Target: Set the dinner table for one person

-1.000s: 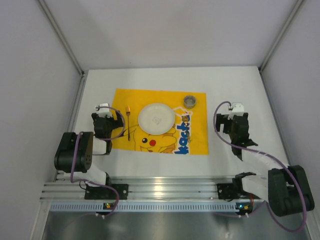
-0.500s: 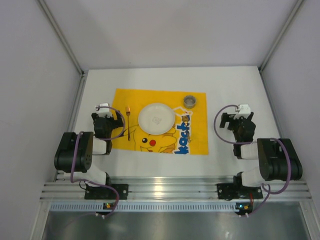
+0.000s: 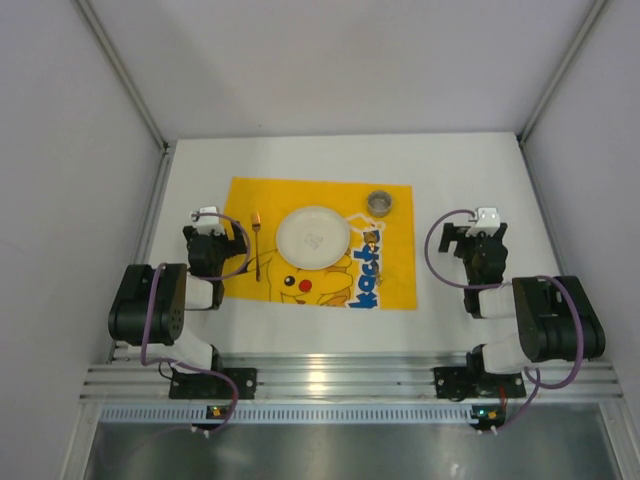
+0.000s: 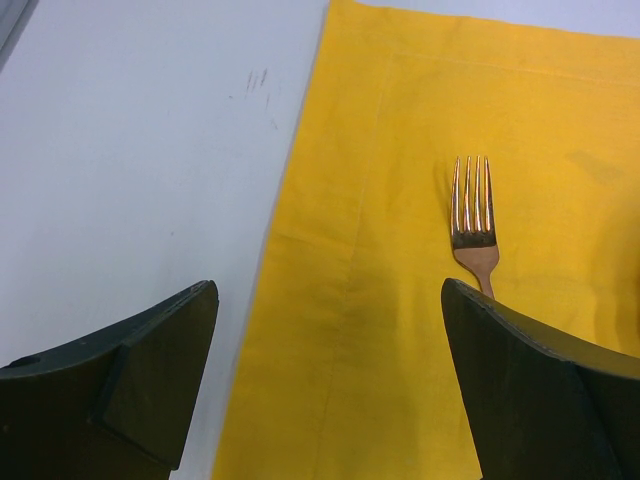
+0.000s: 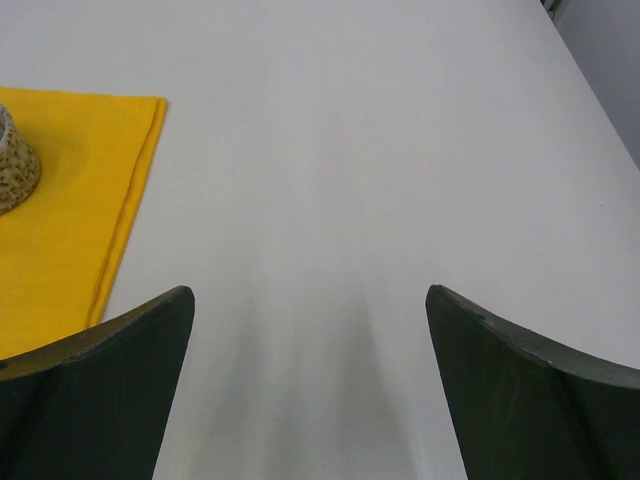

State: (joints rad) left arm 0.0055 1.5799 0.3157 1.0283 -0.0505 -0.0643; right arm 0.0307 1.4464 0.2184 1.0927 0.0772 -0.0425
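- The desk (image 3: 470, 170) fills the middle of the top view, running from the ribbed rail at the bottom up to the back walls.
- The left end effector (image 4: 325, 300) is spread wide and holds nothing. It sits over the left edge of the yellow Pikachu mat (image 3: 390, 215), with the fork (image 4: 474, 225) just ahead to its right.
- The right end effector (image 5: 308, 300) is likewise spread and empty, over bare desk to the right of the mat.
- The setting looks laid, so the step is likely parking. Any move by the left arm should lift first, so it cannot snag the cloth or nudge the fork.
- Count: one mat, one white plate (image 3: 313, 237), one fork, one spoon, one speckled cup (image 3: 380, 203). No knife shows.
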